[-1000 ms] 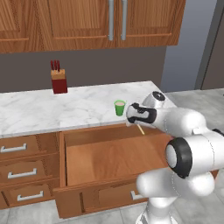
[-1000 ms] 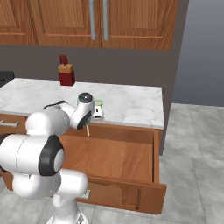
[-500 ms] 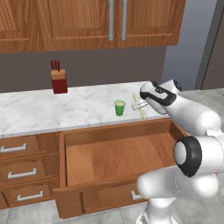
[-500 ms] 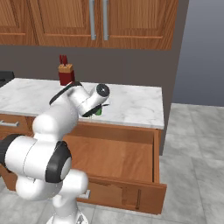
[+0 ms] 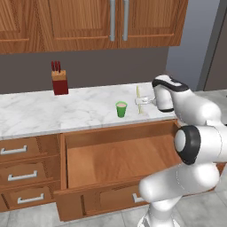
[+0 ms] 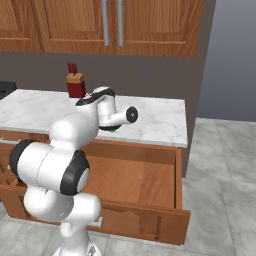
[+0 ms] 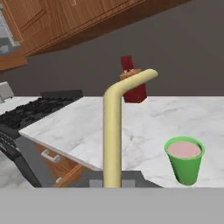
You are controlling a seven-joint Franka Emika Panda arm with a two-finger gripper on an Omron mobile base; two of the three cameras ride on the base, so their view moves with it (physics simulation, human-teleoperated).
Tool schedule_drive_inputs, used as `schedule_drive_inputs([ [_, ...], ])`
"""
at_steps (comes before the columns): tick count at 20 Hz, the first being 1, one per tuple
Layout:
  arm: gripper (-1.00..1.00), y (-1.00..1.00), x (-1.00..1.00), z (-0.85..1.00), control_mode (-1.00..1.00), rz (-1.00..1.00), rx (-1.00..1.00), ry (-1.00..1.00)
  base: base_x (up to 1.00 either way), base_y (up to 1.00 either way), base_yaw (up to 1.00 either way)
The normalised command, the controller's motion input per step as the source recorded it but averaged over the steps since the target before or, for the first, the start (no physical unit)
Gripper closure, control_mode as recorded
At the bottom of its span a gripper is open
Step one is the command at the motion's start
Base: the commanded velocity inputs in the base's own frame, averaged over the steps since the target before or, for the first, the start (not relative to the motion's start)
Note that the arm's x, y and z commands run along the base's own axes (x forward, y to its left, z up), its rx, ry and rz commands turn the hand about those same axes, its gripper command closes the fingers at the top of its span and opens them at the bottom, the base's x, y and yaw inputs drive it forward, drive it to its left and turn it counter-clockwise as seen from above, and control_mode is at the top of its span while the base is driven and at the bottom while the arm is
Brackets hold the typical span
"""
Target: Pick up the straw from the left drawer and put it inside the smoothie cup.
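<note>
Left base view: the gripper (image 5: 141,101), right of centre, is closed on the upright straw (image 5: 138,98), just right of the smoothie cup (image 5: 121,109) on the marble counter (image 5: 66,108); the large drawer (image 5: 119,155) stands open below.

Right base view: the arm hides most of the cup.

Hand view: the straw (image 7: 113,131) rises at centre, the cup (image 7: 185,160) at lower right.

text: none legible | labels/brands: none legible | numbers/signs: none legible | checked: cabinet fronts, counter, and items standing on it, in all three views
</note>
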Motion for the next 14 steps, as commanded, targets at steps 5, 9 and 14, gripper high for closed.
schedule_drive_inputs([
  [5, 1.0, 0.0, 0.35, 0.0, -1.0, 0.06, 0.29, -0.22, 0.0, 0.0, 0.0],
  [9, 1.0, 0.0, 0.44, 0.0, -1.0, 0.05, 0.19, -0.11, 0.0, 0.0, 0.0],
  [14, 1.0, -0.14, 0.47, 0.0, -1.0, 0.04, 0.01, 0.01, 0.0, 0.0, 0.0],
])
